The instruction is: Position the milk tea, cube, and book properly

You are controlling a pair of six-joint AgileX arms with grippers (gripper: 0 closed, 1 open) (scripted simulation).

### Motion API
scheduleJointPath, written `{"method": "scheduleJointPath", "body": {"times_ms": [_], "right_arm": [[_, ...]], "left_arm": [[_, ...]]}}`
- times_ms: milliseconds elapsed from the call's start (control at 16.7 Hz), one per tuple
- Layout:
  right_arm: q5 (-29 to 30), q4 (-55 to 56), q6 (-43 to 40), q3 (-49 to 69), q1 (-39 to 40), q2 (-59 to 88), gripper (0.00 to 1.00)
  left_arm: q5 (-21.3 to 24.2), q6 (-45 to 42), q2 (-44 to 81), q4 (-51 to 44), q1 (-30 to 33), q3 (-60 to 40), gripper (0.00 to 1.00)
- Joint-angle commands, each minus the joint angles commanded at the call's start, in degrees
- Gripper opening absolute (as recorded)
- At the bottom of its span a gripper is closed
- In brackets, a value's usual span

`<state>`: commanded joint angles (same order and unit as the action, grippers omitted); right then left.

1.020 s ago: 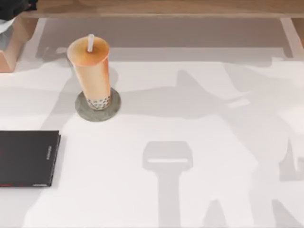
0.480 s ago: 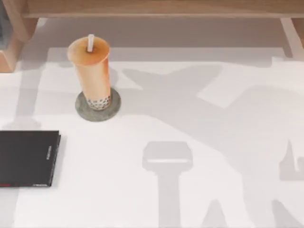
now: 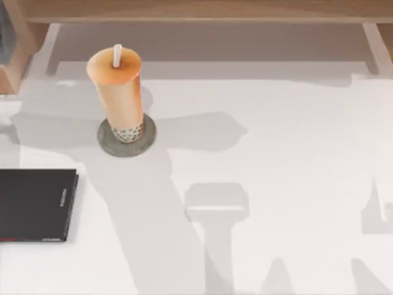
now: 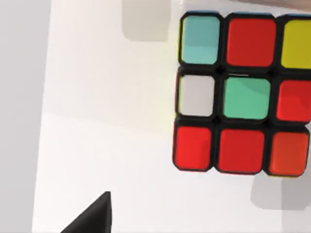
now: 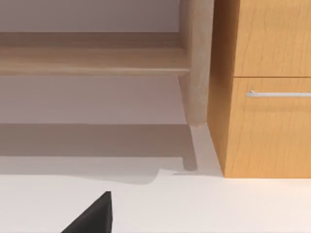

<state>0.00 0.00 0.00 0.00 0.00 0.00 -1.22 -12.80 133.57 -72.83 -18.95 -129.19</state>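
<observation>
Glossy plastic cube point(image 4: 243, 92), matt white table point(image 3: 276, 153), grained wooden cabinet point(image 5: 267, 87).

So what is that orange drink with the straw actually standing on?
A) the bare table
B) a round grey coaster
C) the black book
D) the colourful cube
B: in the top view the milk tea stands upright on a round grey coaster, apart from the black book.

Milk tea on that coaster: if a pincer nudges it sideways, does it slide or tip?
The milk tea stands tall and narrow, wider at the lid than at its base, so it would probably tip. A low push may just slide it off the round coaster. Its smooth, tapered wall could slip.
</observation>
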Motion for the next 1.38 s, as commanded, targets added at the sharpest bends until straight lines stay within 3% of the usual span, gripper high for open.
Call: {"method": "scheduleJointPath", "body": {"times_ms": [240, 1380], "right_arm": [[0.0, 0.0, 0.0, 0.0, 0.0, 0.0, 1.00], [0.0, 0.0, 0.0, 0.0, 0.0, 0.0, 1.00]], "left_arm": [[4.4, -2.3, 4.8, 0.5, -0.8, -2.5, 1.00], [4.5, -1.9, 11.1, 8.9, -0.2, -0.5, 1.00]]}}
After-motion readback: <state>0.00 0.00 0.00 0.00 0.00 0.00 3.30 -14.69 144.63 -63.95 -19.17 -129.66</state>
